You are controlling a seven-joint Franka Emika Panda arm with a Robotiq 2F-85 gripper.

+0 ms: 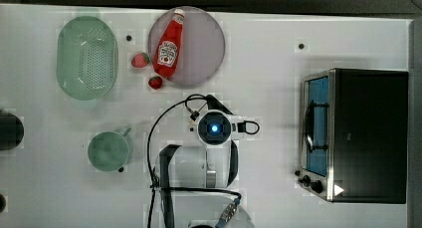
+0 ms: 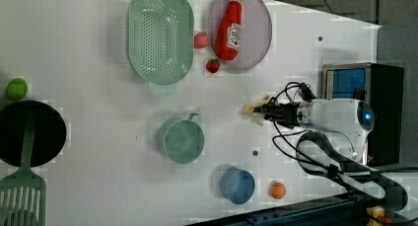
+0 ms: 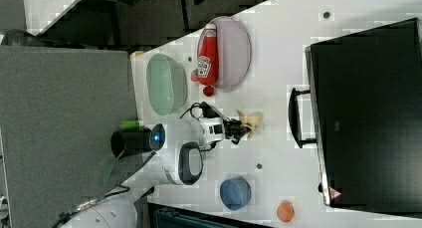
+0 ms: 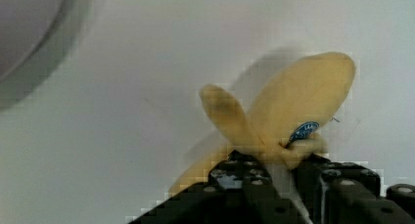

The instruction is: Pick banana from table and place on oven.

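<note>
The gripper [image 4: 274, 172] is seen down at the table [image 1: 268, 78], its black fingers [image 4: 230, 177] pressed in on the banana [image 4: 288, 106] from both sides; the wrist view shows the peel pinched between them, so it reads as clamped on the banana (lift-off from the table cannot be told)

Banana location: mid-table, between the plate [image 1: 204, 49] and the oven [image 1: 368, 133]. In the left view the banana [image 2: 254, 110] is seen sticking out of the gripper [image 2: 266, 112] toward the left view's left; in the right view the banana [image 3: 251, 121] lies well apart from the oven handle [image 3: 297, 117], not touching it, with the gripper [image 3: 239, 130] on it. A blue sticker [image 4: 304, 131] is visible on the peel right at the fingers

Oven top [image 3: 368, 113] is black and bare, door closed

Other items noted: ketchup bottle [image 1: 170, 41] lying on the plate, two strawberries [image 1: 141, 60] just beside the plate's edge, green colander [image 1: 87, 56] at the top view's left, green cup [image 1: 108, 151] below it. In the left view a blue cup [image 2: 237, 185] and an orange ball [image 2: 277, 190] sit near the table's lower edge, well apart from the banana
</note>
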